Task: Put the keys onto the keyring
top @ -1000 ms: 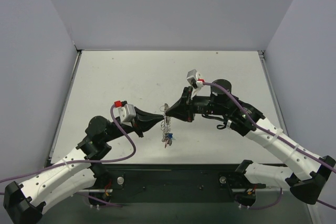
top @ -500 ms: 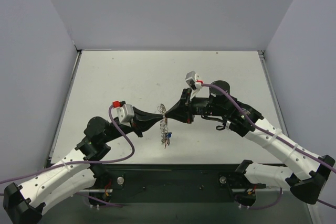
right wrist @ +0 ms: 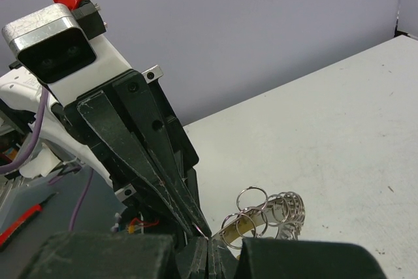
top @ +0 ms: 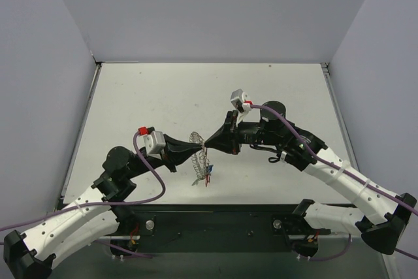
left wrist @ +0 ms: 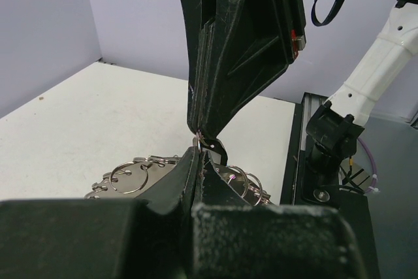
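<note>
Keys (top: 208,173), blue and red heads barely discernible, dangle under keyring (top: 194,140) above mid surface (top: 144,96). Left jaws and right jaws both pinched shut, tips meeting at the ring. Which pair grips it is hidden.

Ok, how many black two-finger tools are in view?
2. The left tool reaches in from the left, the right tool from the right; their shut tips meet mid-table at the silvery coiled metal keyring.
</note>
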Available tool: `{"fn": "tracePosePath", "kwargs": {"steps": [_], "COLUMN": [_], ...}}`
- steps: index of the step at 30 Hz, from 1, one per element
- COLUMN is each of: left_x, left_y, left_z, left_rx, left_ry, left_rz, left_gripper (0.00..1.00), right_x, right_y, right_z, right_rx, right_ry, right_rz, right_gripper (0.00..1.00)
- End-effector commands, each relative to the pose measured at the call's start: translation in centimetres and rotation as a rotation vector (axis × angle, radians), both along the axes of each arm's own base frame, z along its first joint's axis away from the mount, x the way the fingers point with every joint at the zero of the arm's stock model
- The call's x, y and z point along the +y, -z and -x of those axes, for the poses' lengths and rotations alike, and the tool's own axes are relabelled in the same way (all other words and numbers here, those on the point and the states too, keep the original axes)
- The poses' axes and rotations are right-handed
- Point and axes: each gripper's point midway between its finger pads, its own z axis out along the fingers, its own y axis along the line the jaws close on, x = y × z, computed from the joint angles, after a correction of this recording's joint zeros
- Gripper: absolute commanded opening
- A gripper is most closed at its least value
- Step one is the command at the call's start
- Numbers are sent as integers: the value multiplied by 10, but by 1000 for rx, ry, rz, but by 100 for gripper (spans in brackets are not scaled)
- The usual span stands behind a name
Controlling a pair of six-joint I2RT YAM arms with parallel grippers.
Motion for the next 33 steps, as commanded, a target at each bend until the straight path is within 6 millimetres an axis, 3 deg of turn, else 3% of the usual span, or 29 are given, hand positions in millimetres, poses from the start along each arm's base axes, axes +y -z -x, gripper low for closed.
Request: {"fn": "tracePosePath", "kwargs": {"steps": [1,33], "left_x": [10,19], "left_y": [-60,-85], "left_z": [24,46], "left_rx": [-136,-177], "left_ry": [62,134], "left_rz": [137,250], "left_gripper": [0,0], "right_x": [-3,-10], "right_y": [-7,-4], "right_z": [-6,-2], "right_rx": [-40,-28], "right_ry": [31,21], "right_rz": [-22,-41], "right_gripper": [0,0]}}
